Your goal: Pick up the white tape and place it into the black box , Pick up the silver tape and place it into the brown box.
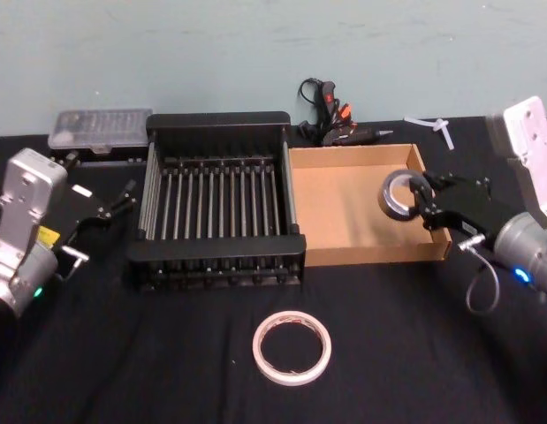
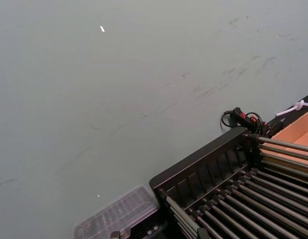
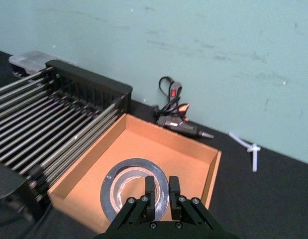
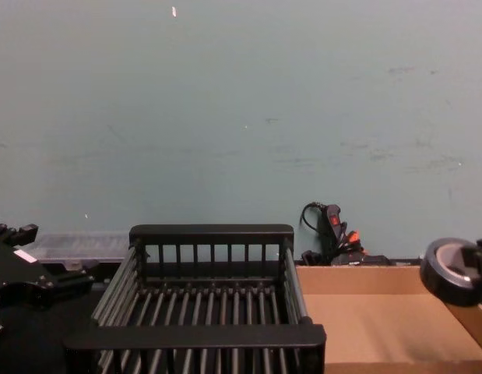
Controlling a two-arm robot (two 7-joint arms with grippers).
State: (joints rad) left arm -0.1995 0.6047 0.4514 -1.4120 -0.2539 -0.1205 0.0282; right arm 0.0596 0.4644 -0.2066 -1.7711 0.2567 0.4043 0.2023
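The white tape (image 1: 292, 348) lies flat on the black table near the front edge, in front of the black box (image 1: 218, 121). To the right of that slatted crate sits the brown box (image 1: 344, 212), a shallow cardboard tray. My right gripper (image 1: 421, 201) is shut on the silver tape (image 1: 398, 195), pinching the roll's wall and holding it upright above the tray's right side. The right wrist view shows the roll (image 3: 134, 191) over the tray floor (image 3: 144, 149). In the chest view the roll (image 4: 451, 280) hangs clear of the tray (image 4: 365, 327). My left gripper (image 1: 114, 208) rests open, left of the crate.
A clear plastic case (image 1: 101, 130) sits at the back left behind the crate. A black and orange glue gun (image 1: 330, 119) and white plastic ties (image 1: 436, 126) lie along the back edge by the wall. Bare black cloth surrounds the white tape.
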